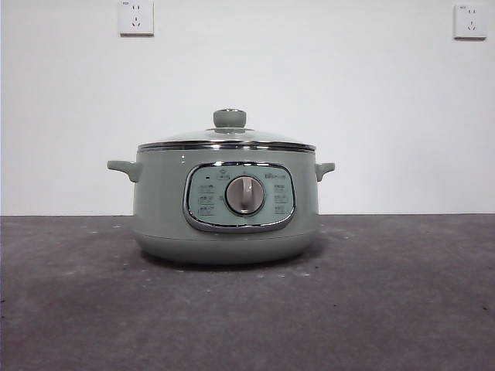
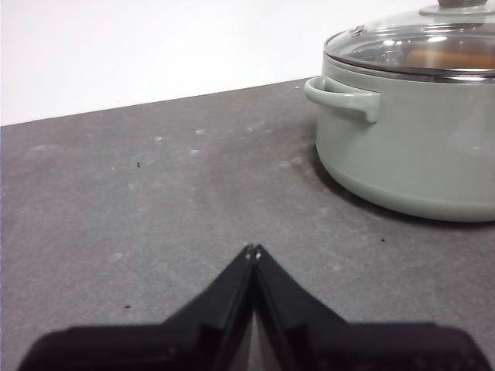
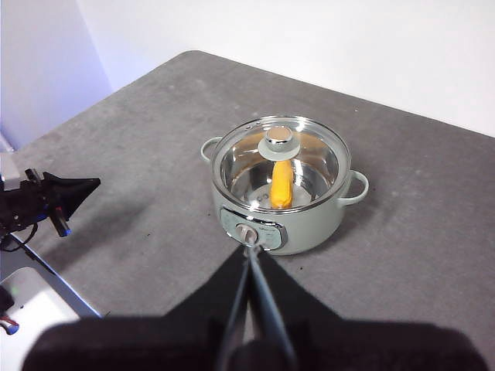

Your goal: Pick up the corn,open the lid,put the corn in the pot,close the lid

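Note:
The sage-green pot [image 1: 226, 209] stands in the middle of the dark table with its grey dial facing the front camera. The glass lid [image 1: 229, 137] with its green knob rests shut on the pot's rim. Through the glass, the right wrist view shows the orange-yellow corn [image 3: 282, 184] lying inside the pot [image 3: 298, 224]; the left wrist view shows an orange blur of corn [image 2: 441, 57] under the lid [image 2: 418, 42]. My left gripper [image 2: 253, 250] hovers low over the table beside the pot [image 2: 410, 147], shut and empty. My right gripper [image 3: 249, 249] is high above the pot, shut and empty.
The left arm's black gripper [image 3: 66, 192] shows in the right wrist view, off to the pot's side. Two wall sockets [image 1: 136, 17] sit on the white wall behind. The table's edge [image 3: 46, 267] runs close to the left arm.

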